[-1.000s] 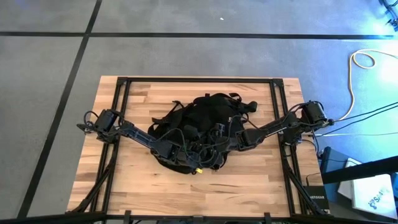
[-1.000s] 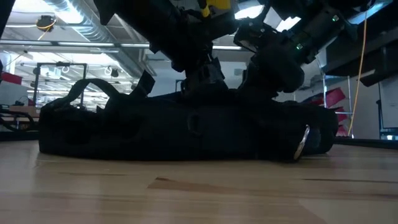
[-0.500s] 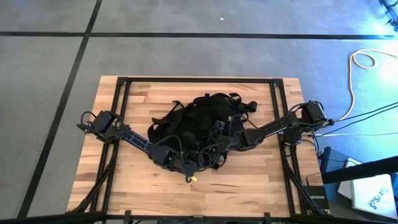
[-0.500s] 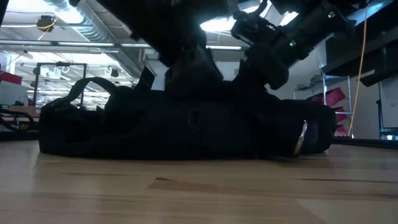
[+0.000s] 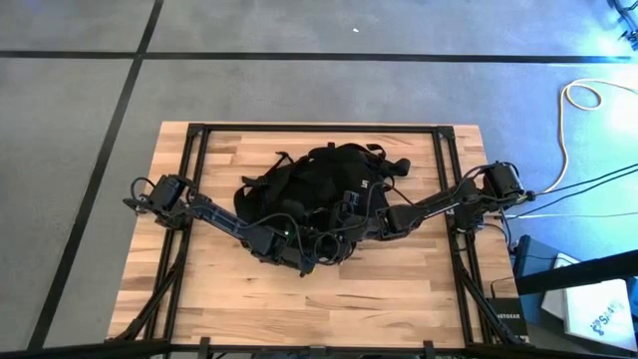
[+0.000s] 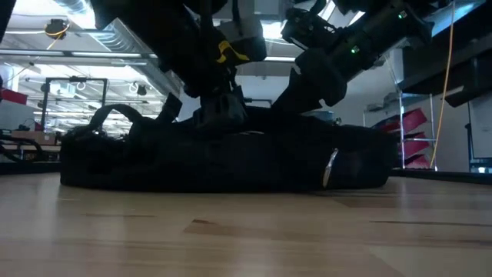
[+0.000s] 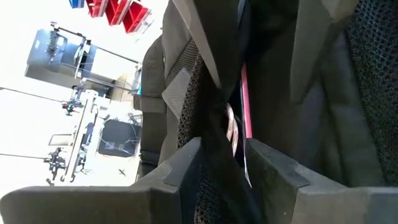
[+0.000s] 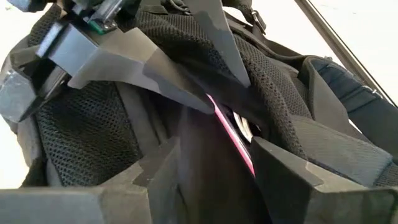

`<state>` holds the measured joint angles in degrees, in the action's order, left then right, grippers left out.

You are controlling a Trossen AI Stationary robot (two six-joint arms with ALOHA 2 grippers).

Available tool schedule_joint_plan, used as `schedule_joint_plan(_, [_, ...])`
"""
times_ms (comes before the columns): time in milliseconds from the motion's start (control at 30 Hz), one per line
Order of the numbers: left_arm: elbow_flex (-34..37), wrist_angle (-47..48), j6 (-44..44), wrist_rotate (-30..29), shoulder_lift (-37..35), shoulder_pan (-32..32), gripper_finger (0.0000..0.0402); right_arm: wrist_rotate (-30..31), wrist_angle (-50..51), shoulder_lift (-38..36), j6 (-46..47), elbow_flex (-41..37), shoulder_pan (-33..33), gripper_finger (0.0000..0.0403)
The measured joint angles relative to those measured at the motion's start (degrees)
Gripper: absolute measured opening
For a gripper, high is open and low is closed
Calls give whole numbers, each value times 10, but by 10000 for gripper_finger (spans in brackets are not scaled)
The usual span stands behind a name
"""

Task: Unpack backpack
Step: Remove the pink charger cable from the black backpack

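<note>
The black backpack (image 5: 329, 184) lies flat on the wooden table (image 5: 199, 299), its mesh-padded side up. Both grippers meet over its near part. My left gripper (image 5: 311, 245) comes in from the left and is part open around a fabric edge at the bag's opening (image 7: 224, 149). My right gripper (image 5: 345, 225) comes in from the right and is part open over a smooth black panel (image 8: 214, 149). Between the two edges a gap shows a flat pink-edged thing (image 8: 233, 140) inside the bag. In the low view both wrists stand above the bag (image 6: 223, 158). My left gripper has a narrow fold of black fabric (image 7: 219, 127) at the edge of the opening between its two parted fingers. It comes slanting down from the table's left. The edge stands up from the bag (image 8: 214, 37), while the bag's body rests on the table. My right gripper stands part open over the smooth black panel (image 8: 202, 140) beside the opening, on the side across from the left gripper. Its fingers (image 8: 280, 171) slant down from the table's right. The panel shows in the gap between them; one layer or several, I cannot tell. The bag stays on the table.
Black straps and a loop handle (image 6: 115, 119) trail from the bag's far left side. A black metal frame (image 5: 194, 179) runs along the table's edges. Bare wood lies near the front edge (image 5: 329, 309). Cables and boxes (image 5: 588, 299) sit on the floor to the right.
My left gripper has swung toward the near edge and back and has tipped at the wrist, staying part open. The backpack has been drawn a little toward the far edge. In the low view its right end has pulled in toward the middle.
</note>
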<state>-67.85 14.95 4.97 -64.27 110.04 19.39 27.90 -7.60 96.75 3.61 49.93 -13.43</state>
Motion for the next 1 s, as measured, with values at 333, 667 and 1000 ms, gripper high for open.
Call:
schedule_joint_plan(333, [0, -1, 22, -16, 0, -6, 111, -23, 0, 0, -6, 0, 0, 179])
schedule_joint_plan(667, [0, -5, 10, 0, 0, -11, 111, 85, 3, 0, -11, 0, 1, 179])
schedule_joint_plan(1000, [0, -11, -6, 48, 0, -11, 111, 161, 44, 0, -38, 0, 5, 179])
